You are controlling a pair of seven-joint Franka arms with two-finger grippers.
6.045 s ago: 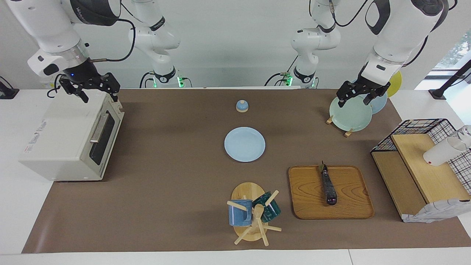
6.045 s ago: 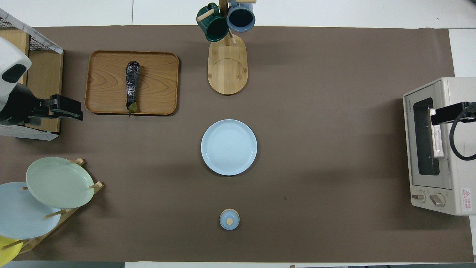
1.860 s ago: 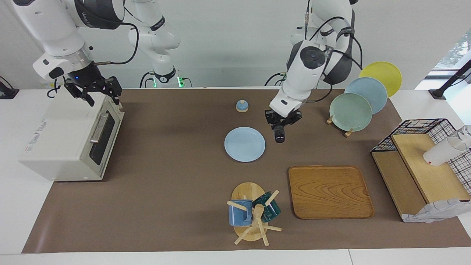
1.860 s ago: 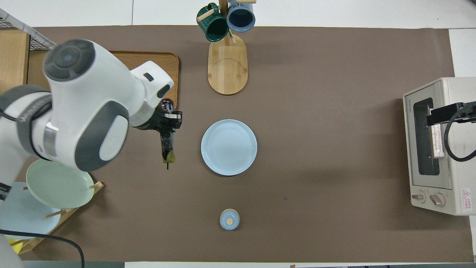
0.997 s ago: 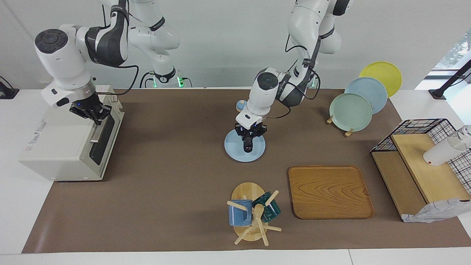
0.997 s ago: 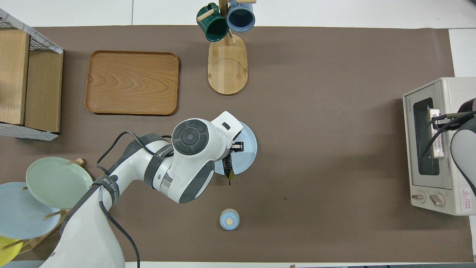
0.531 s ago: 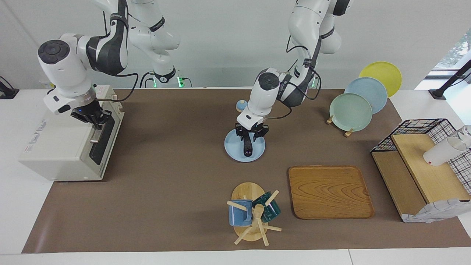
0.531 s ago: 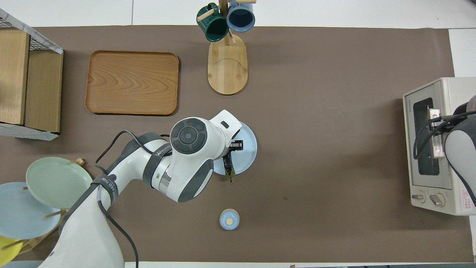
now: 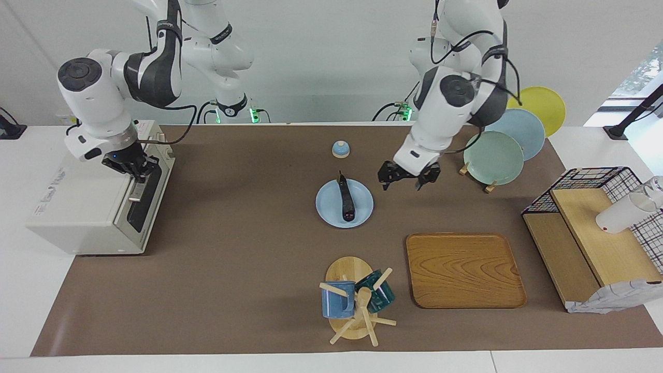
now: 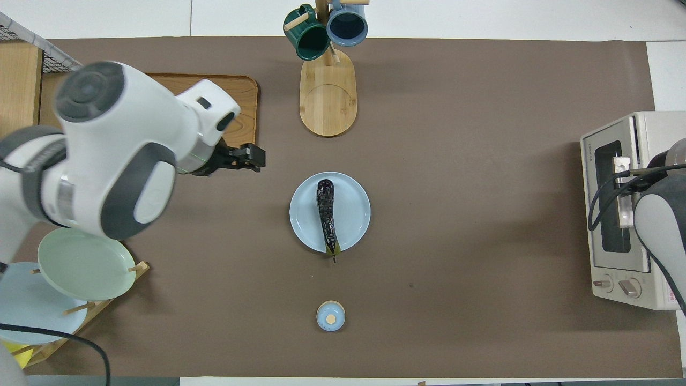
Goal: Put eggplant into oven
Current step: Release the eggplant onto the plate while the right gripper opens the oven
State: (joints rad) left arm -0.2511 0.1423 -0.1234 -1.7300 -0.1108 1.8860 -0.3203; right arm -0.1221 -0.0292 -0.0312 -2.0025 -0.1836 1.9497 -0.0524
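The dark purple eggplant [image 9: 345, 199] lies lengthwise on the light blue plate [image 9: 329, 210] in the middle of the mat, stem tip toward the robots; it also shows in the overhead view [image 10: 326, 214]. My left gripper [image 9: 401, 182] is open and empty, up in the air over the mat between the plate and the plate rack [image 10: 244, 158]. The off-white oven [image 9: 77, 207] stands at the right arm's end of the table [image 10: 604, 225]. My right gripper [image 9: 135, 170] is shut on the oven door's bar handle, and the door is tipped slightly open.
An empty wooden tray [image 9: 463, 269] lies farther from the robots than the plate. A mug tree [image 9: 355, 300] holds two mugs. A rack of plates [image 9: 494, 158] and a wire shelf [image 9: 595, 233] stand at the left arm's end. A small blue lid [image 9: 340, 149] sits near the robots.
My left gripper let the eggplant go onto the blue plate, opened and rose away toward the plate rack. My right gripper came down and closed on the oven handle, and the handle shifted slightly outward.
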